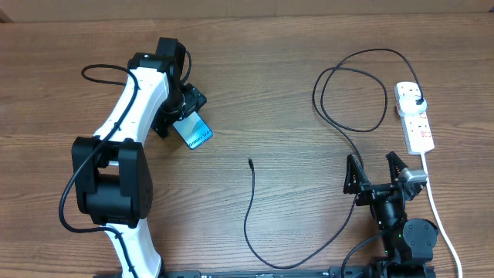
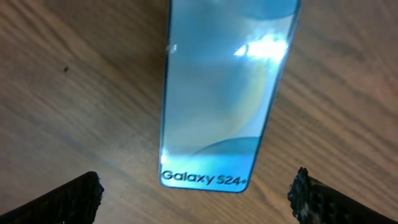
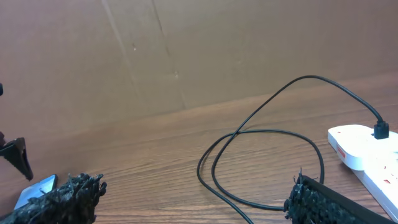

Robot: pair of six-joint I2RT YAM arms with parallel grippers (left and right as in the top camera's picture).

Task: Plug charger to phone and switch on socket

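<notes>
Both claws spread; phone (image 2: 224, 93) lies flat just ahead of left claw (image 2: 198, 196), btwn its fingertips. I'd centre, then close on long edges. Tip of charger (image 1: 252, 164) well apart from it; right claw (image 1: 377, 176) idle.

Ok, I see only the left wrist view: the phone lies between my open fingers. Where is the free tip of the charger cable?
Observer: The connector tip lies on the table, to the right of the phone and apart from it.
Operator: Is the other end plugged in?
Observer: Yes, the black plug sits in the far end of the white power strip, at the right side.
Operator: And the right gripper?
Observer: The right gripper is open and holds nothing; it is close to the cable, near the strip.
</notes>
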